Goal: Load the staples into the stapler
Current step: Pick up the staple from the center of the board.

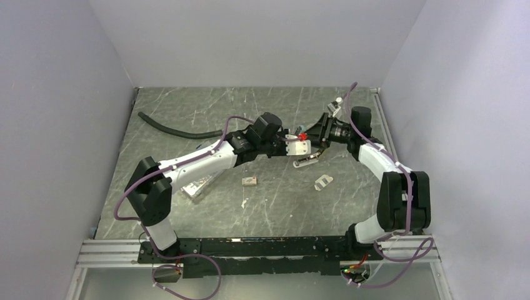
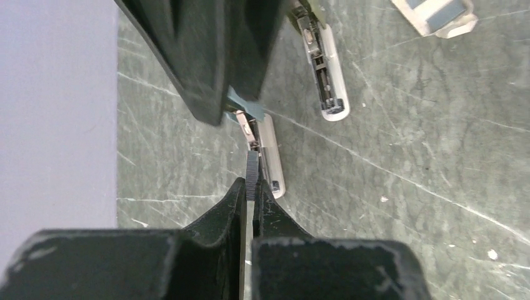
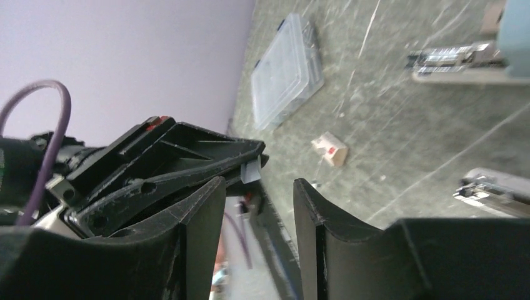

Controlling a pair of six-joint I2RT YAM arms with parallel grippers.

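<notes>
Two staplers lie opened out on the desk [image 1: 275, 206], side by side. The staples [image 1: 250, 181], a small white box with a red mark, sit on the desk to the near left of the staplers, apart from them and touched by neither hand. Farther left of the staplers, beyond the box, a clear plastic case [image 1: 199, 186] lies partly under the left arm. A small white pack with grey strips rests just to the near right of the staplers. A black hose [image 1: 175, 129] curves along the desk well to the staplers' far left.

Both hands crowd the space just above the staplers' far side, tip to tip. The left hand [image 1: 289, 145] has its fingers [image 2: 232, 200] pressed almost together, directly over one of the staplers. A small pale scrap shows at their tips in the right wrist view; what it is cannot be told. The right hand [image 1: 314, 139] faces it with fingers [image 3: 206, 212] partly open and nothing between them.
</notes>
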